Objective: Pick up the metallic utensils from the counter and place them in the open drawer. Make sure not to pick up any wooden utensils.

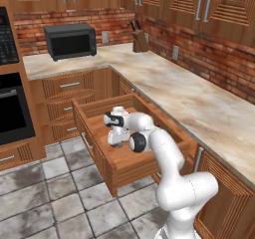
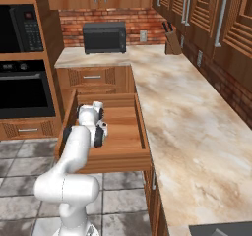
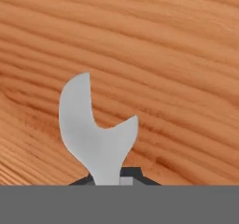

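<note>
A marbled beige-and-brown tabletop (image 1: 199, 101) runs from the upper middle to the right edge of the left base view, under a red brick wall (image 1: 209, 59) and carved wooden cabinets (image 1: 199, 4). A black microwave (image 1: 70, 42) stands on it at the upper left and a knife block (image 1: 140, 39) in the far corner; a black oven (image 1: 12, 108) fills the left edge, and the floor (image 1: 50, 193) is grey stone tile. The open drawer (image 1: 124, 171) juts out at the frame's centre, its plain wood bottom bare around the arm. The hand (image 1: 115, 142) reaches down inside it, its fingers clamped together on a flat grey metallic utensil (image 3: 95, 134), which shows close above the drawer's wood grain in the hand view.
</note>
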Controlling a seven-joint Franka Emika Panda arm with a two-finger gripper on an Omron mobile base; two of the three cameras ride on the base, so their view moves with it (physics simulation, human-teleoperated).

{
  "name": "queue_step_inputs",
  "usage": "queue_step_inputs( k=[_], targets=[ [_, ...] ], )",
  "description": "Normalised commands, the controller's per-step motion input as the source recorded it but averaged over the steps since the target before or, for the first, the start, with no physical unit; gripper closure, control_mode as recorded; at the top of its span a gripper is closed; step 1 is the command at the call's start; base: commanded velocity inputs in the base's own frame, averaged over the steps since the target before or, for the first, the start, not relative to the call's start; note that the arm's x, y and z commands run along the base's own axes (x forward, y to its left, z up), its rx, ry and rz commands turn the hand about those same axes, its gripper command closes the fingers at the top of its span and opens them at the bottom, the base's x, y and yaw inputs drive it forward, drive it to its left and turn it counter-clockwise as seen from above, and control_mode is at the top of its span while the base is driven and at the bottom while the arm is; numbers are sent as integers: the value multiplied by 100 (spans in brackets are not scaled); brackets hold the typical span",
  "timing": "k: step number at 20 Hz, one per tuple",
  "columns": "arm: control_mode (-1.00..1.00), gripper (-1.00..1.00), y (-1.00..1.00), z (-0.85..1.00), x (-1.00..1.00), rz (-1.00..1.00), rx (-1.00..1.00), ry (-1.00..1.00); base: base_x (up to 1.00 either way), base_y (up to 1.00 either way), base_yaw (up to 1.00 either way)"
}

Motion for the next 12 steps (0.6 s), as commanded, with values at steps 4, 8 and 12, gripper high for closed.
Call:
queue_step_inputs(
  k=[4, 8, 12],
  targets=[
    [-100, -100, 31, -31, 8, 0, 0, 11, 0, 0, 0],
    [-100, -100, 4, 2, -3, -1, 0, 9, 0, 0, 0],
    [-100, -100, 0, 22, 0, -3, 0, 6, 0, 0, 0]
  ],
)
